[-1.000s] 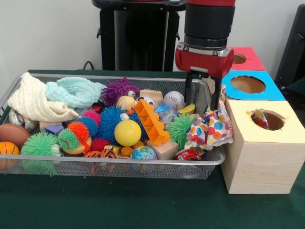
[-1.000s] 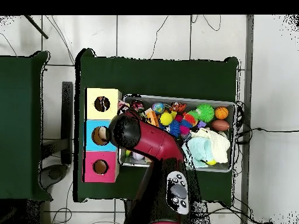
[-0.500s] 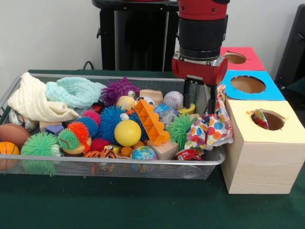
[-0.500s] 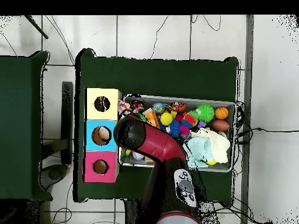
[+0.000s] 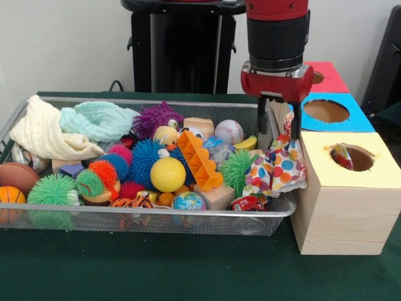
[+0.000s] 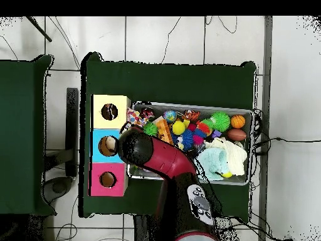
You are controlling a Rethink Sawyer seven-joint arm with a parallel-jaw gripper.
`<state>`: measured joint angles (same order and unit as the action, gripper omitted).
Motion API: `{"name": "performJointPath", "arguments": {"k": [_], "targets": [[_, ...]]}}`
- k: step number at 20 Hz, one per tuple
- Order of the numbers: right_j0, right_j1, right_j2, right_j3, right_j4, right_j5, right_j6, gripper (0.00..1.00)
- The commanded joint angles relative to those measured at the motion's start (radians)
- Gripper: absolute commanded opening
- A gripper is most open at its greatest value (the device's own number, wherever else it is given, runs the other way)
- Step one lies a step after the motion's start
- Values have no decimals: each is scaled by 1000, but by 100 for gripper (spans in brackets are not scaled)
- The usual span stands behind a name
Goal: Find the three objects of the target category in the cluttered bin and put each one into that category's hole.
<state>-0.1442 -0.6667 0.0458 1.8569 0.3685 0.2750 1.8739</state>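
Arm held vertical, gripper [image 5: 279, 124] pointed straight down at the wire bin's [image 5: 156, 219] end beside the yellow box [image 5: 344, 200], fingers spread apart and empty, polka-dot cloth [image 5: 276, 169] draped over the bin rim just below them.

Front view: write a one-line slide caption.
End effector poised over polka-dot cloth draped on the toy-filled wire bin, beside the yellow-topped box.
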Motion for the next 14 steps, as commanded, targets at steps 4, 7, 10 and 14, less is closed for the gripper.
{"name": "performJointPath", "arguments": {"k": [4, 7, 10, 14], "targets": [[-120, 62, 225, 77, -28, -202, 165, 100], [-149, 107, 251, 46, -62, -261, 152, 100], [-140, 124, 238, 24, -75, -291, 158, 100], [-118, 122, 214, 13, -67, -298, 162, 100]]}}
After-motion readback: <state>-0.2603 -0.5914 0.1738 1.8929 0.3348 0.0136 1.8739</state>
